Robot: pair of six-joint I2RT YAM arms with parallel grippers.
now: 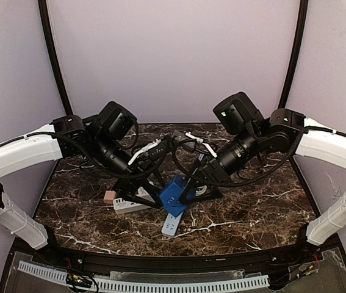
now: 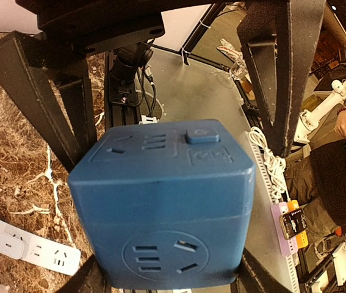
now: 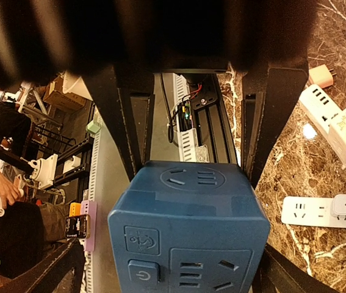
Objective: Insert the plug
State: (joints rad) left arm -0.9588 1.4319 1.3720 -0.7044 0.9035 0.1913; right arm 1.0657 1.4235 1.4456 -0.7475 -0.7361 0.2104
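Observation:
A blue cube socket [image 1: 174, 195] with a power button hangs between both grippers above the marble table [image 1: 252, 207]. My left gripper [image 1: 160, 192] is shut on it. In the left wrist view its fingers [image 2: 90, 278] press both sides of the cube [image 2: 166, 201]. My right gripper [image 1: 188, 190] straddles the same cube [image 3: 188, 226] from the opposite side. Its jaws are open, with a gap beside its left finger [image 3: 69, 268]. No plug prongs show on the cube's visible faces.
A white power strip [image 1: 130, 204] lies under the left gripper and shows in the left wrist view [image 2: 32, 249]. A pink plug [image 1: 108, 196] sits beside it. A pale strip [image 1: 171, 224] lies below the cube. The right wrist view shows a white strip [image 3: 322, 210] and a white adapter [image 3: 337, 125].

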